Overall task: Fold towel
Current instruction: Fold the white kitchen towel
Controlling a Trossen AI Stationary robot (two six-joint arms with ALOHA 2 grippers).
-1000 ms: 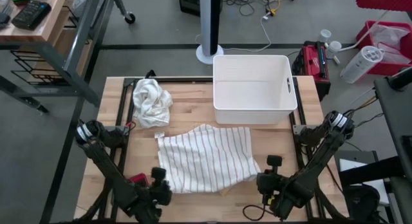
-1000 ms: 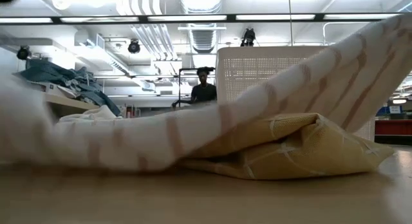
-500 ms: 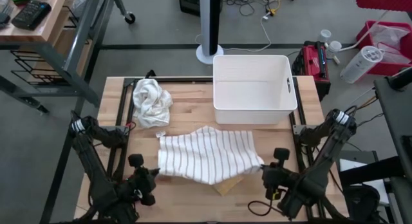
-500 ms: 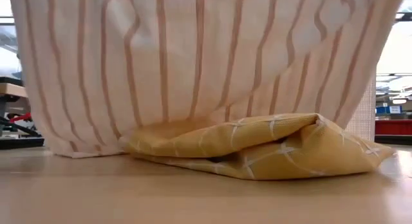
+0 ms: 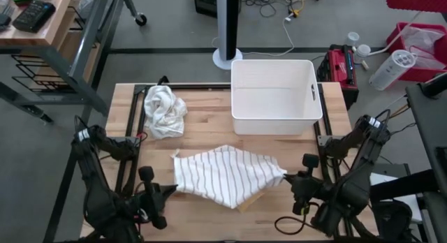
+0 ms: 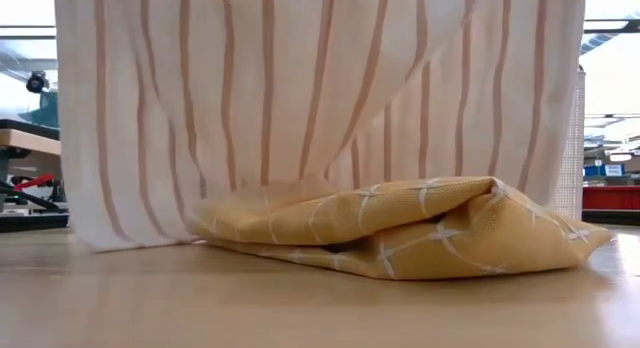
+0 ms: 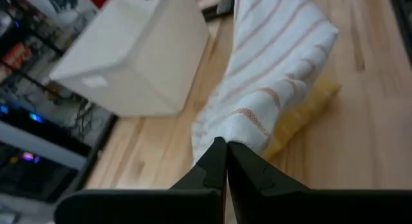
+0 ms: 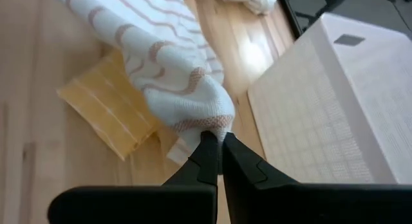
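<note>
Striped towel [image 5: 227, 174] lifted, each gripper, left [image 5: 170, 191] and right [image 5: 288, 178], clamped on corner. Keep corners level, taut; clear yellow cloth [image 6: 400, 228] before folding.

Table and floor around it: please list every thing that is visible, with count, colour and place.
striped towel: one, white with brown stripes, lifted over the table's front middle, held at both ends
yellow cloth: one, yellow with pale lines, folded on the table under the striped towel
white cloth: one, white, bunched at the table's back left
bin: one, white, table's back right
table: one, light wood
red case: one, red, on the floor right of the bin
left gripper: one, dark, jaws shut on the striped towel's left end
right gripper: one, dark, jaws shut on its right end
</note>
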